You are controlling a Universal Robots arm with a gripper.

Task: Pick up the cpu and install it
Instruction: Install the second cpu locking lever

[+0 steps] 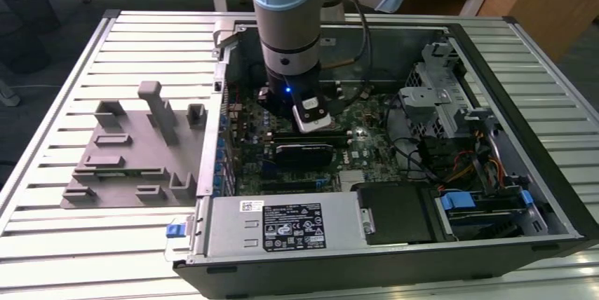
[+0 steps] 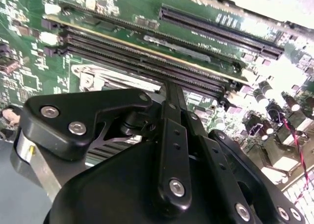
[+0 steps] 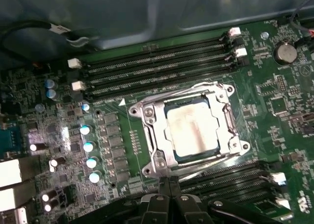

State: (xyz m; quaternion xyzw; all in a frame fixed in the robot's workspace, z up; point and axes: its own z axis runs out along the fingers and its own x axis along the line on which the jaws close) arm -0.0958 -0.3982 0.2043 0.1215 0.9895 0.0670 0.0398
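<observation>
one cpu (image 3: 190,129), one grey fixture (image 1: 131,153)

Legible text: "DELL" on the motherboard; PSU label (image 1: 290,226) print too small.

The arm (image 1: 288,12) is pale blue-grey with a silver band, a black wrist and a blue light; the black gripper (image 2: 169,136) carries silver screws.

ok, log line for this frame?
cpu: seated in socket frame | claw: above socket edge, empty | arm: inside PC case
</observation>
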